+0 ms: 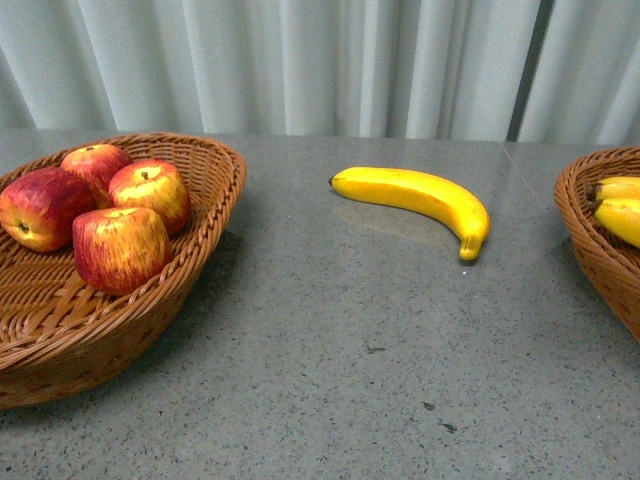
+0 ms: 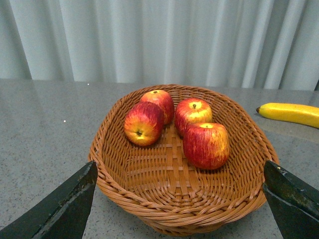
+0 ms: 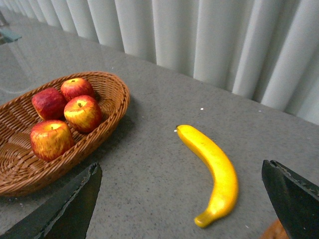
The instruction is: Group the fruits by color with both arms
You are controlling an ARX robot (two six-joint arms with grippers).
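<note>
Several red-and-yellow apples (image 1: 120, 247) lie in the left wicker basket (image 1: 210, 200); they also show in the left wrist view (image 2: 206, 145) and the right wrist view (image 3: 82, 112). A yellow banana (image 1: 420, 197) lies loose on the grey table between the baskets, also in the right wrist view (image 3: 213, 168). Two more bananas (image 1: 618, 208) lie in the right basket (image 1: 590, 240). My left gripper (image 2: 179, 201) is open short of the near rim of the apple basket (image 2: 174, 219). My right gripper (image 3: 184, 201) is open and empty, well short of the loose banana. Neither arm shows in the front view.
A pale pleated curtain (image 1: 320, 60) hangs along the table's far edge. The loose banana's tip also shows at the edge of the left wrist view (image 2: 289, 112). A bit of the right basket's rim (image 3: 276, 230) shows by my right finger.
</note>
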